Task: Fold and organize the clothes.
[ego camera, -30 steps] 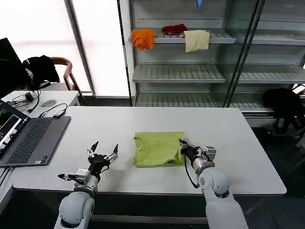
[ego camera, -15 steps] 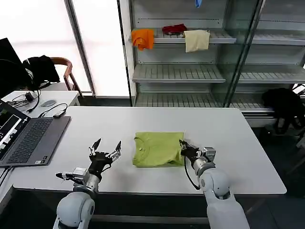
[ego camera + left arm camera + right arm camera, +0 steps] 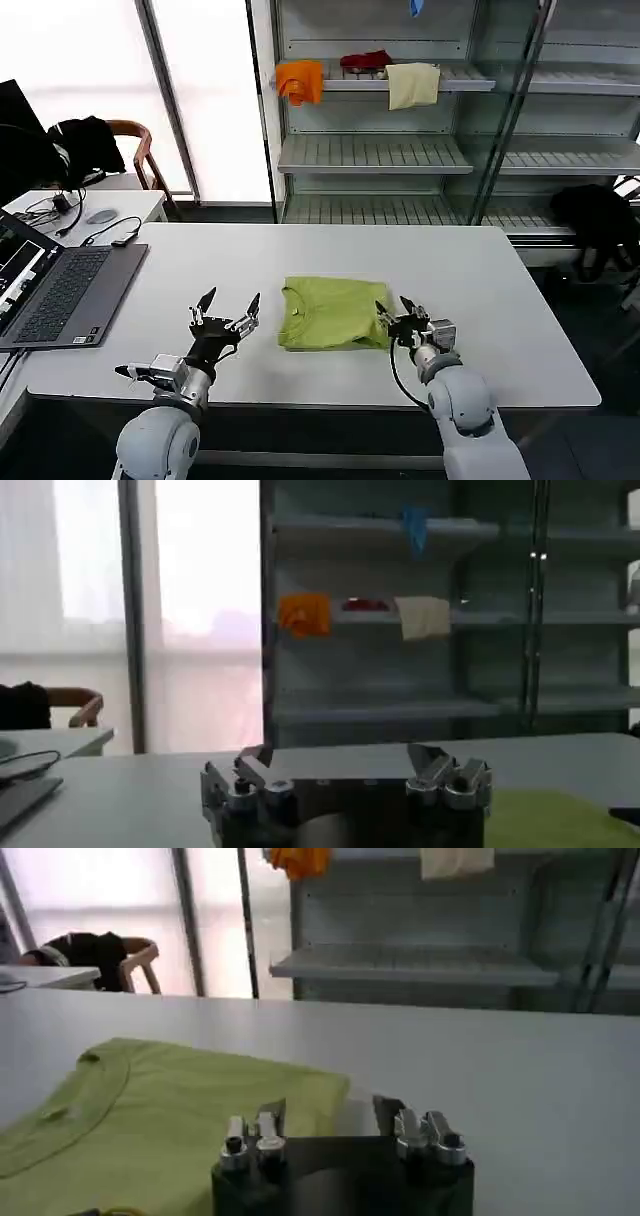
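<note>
The lime yellow-green T-shirt (image 3: 332, 313) lies folded into a neat rectangle on the white table (image 3: 500, 290), its ribbed neckline toward the left. In the right wrist view the shirt (image 3: 150, 1108) spreads flat just past the jaws. My right gripper (image 3: 395, 314) (image 3: 326, 1110) sits open at the shirt's near right corner, holding nothing. My left gripper (image 3: 228, 308) (image 3: 340, 756) stands open to the left of the shirt, apart from it, with nothing between its fingers.
An open laptop (image 3: 50, 290) with cables lies at the table's left end. Behind the table stands a shelf unit (image 3: 400, 150) with orange (image 3: 299, 80), red (image 3: 366, 61) and cream (image 3: 412, 84) cloths. A chair (image 3: 135, 150) with black garments stands far left.
My right gripper has let go of the shirt's right edge, opened and drawn back slightly toward me. The left gripper has risen a little and drifted toward the shirt.
</note>
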`<state>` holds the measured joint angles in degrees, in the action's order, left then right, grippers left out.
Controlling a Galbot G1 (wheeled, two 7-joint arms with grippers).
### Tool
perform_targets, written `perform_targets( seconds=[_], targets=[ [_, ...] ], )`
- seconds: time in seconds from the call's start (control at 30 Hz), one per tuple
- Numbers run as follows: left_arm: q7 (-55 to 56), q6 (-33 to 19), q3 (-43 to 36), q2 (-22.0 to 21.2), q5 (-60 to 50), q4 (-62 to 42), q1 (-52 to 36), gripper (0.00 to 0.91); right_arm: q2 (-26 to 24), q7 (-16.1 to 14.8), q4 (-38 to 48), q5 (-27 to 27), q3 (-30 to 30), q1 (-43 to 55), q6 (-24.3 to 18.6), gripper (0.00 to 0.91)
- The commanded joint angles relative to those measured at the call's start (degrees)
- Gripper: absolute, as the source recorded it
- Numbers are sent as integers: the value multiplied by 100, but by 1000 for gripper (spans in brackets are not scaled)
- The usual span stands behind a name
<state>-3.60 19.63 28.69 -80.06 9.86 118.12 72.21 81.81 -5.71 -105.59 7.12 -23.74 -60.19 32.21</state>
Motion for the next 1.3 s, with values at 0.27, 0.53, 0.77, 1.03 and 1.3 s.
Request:
perform_targets(
  seconds=[0.27,0.53,0.77,1.03,1.3],
  targets=[
    [-4,-67,105,65,127,62,197,907,67,-326,-600,-1359,226,-889,-288,907],
    [-1,-92,90,60,128,25,200,907,-88,-432,-908,-1363,53,-1352,-297,907],
    [0,-121,100,67,139,41,220,907,-118,-420,-1127,-1318,-62,-1580,-300,907],
    [30,-121,202,117,275,50,257,907,-322,96,-1590,-1179,-364,-1831,-462,907],
    [79,-82,373,266,580,-89,229,907,-774,227,-1648,-330,-1171,-2031,-129,907]
  ],
)
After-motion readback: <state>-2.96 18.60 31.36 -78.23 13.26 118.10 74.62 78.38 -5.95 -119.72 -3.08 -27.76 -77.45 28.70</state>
